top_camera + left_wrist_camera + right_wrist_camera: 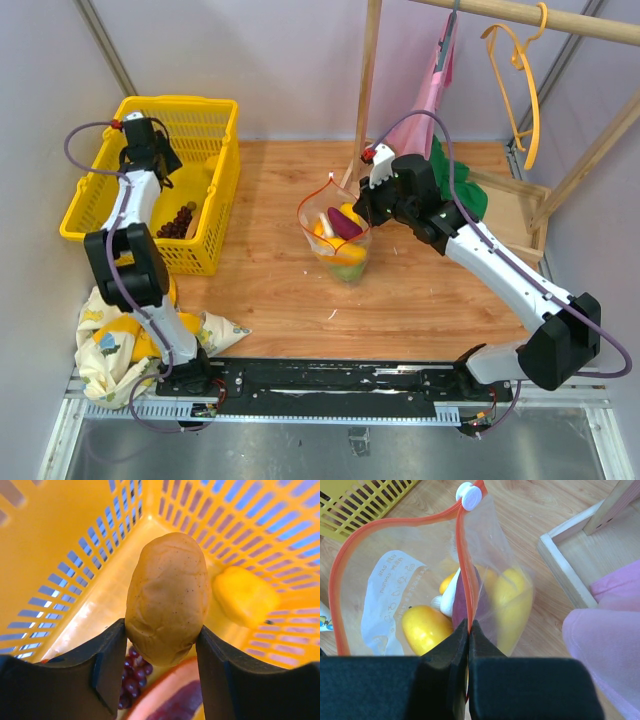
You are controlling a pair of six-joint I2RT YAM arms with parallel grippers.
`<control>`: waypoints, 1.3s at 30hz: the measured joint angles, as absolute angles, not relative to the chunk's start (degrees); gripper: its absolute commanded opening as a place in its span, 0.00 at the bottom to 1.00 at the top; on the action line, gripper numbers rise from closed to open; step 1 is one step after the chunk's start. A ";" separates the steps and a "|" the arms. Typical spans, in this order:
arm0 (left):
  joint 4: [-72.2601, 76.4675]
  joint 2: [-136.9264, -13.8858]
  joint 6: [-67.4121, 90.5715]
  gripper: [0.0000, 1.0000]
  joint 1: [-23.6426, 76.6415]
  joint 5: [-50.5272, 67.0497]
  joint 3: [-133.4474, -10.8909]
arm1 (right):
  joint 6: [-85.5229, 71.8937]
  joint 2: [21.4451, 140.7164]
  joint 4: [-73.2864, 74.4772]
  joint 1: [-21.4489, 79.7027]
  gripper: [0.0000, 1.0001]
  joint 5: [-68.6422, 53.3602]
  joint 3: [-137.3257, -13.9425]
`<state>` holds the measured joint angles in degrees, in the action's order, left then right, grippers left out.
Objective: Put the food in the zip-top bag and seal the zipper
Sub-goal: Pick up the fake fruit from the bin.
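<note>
My left gripper (161, 645) is shut on a tan toy potato (167, 597) inside the yellow basket (205, 120); it stands over the basket's far left part (148, 150). Purple toy grapes (131, 680) and a yellow toy fruit (245, 596) lie below. The clear zip-top bag (340, 240) stands open mid-table, holding yellow, orange, green and purple food (425, 627). My right gripper (469, 625) is shut on the bag's orange-red zipper (462, 560) rim and holds the mouth open; it also shows in the top view (368, 205). A white slider (469, 496) sits at the zipper's far end.
A printed yellow-white cloth lies at the near left. A wooden rack (372, 70) with a pink cloth (440, 70), a yellow hanger (520, 70) and a wooden frame base (565, 570) stands at the right back. Green cloth (465, 185) lies beside my right arm.
</note>
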<state>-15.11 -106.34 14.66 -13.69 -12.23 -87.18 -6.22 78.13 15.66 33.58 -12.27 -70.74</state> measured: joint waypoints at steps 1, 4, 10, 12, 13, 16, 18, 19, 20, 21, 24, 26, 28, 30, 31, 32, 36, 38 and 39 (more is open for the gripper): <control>-15.16 -104.16 14.96 0.39 -13.69 -11.25 -86.52 | -6.22 78.13 15.66 33.58 0.01 -12.27 -70.74; -15.79 -98.74 15.92 0.39 -13.69 -8.08 -85.65 | -6.24 78.11 15.66 33.58 0.01 -12.27 -70.74; -19.38 -90.39 17.23 0.38 -13.34 -1.91 -84.66 | -6.44 78.11 15.68 33.58 0.01 -12.53 -70.74; -20.38 -87.90 17.61 0.38 -13.10 0.30 -83.92 | -6.59 78.11 15.66 33.58 0.01 -12.62 -70.74; -20.80 -86.46 18.00 0.38 -12.91 1.52 -83.24 | -6.66 78.11 15.68 33.58 0.01 -12.67 -70.74; -21.74 -81.93 18.85 0.37 -11.75 5.28 -80.71 | -6.92 78.11 15.68 33.58 0.01 -12.93 -70.74; -22.46 -78.89 19.64 0.37 -10.41 7.86 -79.05 | -7.18 78.11 15.70 33.58 0.01 -13.13 -70.74; -22.87 -77.47 19.92 0.37 -9.61 9.21 -78.43 | -7.27 78.11 15.70 33.58 0.01 -13.26 -70.74; -23.00 -76.42 20.12 0.37 -8.86 10.35 -78.02 | -7.35 78.11 15.68 33.58 0.01 -13.37 -70.74; -23.14 -75.29 20.49 0.37 -7.90 11.51 -77.69 | -7.46 78.11 15.70 33.58 0.01 -13.47 -70.74; -23.35 -72.01 21.39 0.37 -4.45 14.68 -76.62 | -7.53 78.11 15.70 33.58 0.01 -13.52 -70.74; -23.46 -69.52 22.26 0.36 -1.48 16.67 -75.83 | -7.53 78.11 15.70 33.58 0.01 -13.52 -70.74; -23.49 -67.42 23.16 0.36 1.26 18.06 -75.24 | -7.55 78.13 15.68 33.58 0.01 -13.52 -70.74; -23.44 -65.82 24.12 0.36 4.03 18.79 -74.70 | -7.55 78.11 15.70 33.58 0.01 -13.50 -70.74; -23.40 -65.23 24.58 0.35 5.48 19.00 -74.37 | -7.55 78.13 15.70 33.58 0.01 -13.50 -70.74; -23.33 -64.66 25.12 0.35 7.27 19.18 -73.91 | -7.55 78.13 15.70 33.61 0.01 -13.50 -70.74; -21.98 -63.20 28.42 0.34 14.96 19.73 -70.37 | -7.55 78.13 15.70 33.63 0.01 -13.50 -70.74; -21.23 -62.89 29.98 0.34 18.20 19.66 -68.34 | -7.55 78.13 15.70 33.63 0.01 -13.50 -70.74; -20.91 -62.87 30.85 0.34 20.08 19.49 -67.42 | -7.55 78.13 15.70 33.63 0.01 -13.50 -70.74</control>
<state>-20.91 -62.87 30.85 20.08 19.49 -67.42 -7.55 78.13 15.70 33.63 -13.50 -70.74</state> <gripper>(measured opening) 0.560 0.012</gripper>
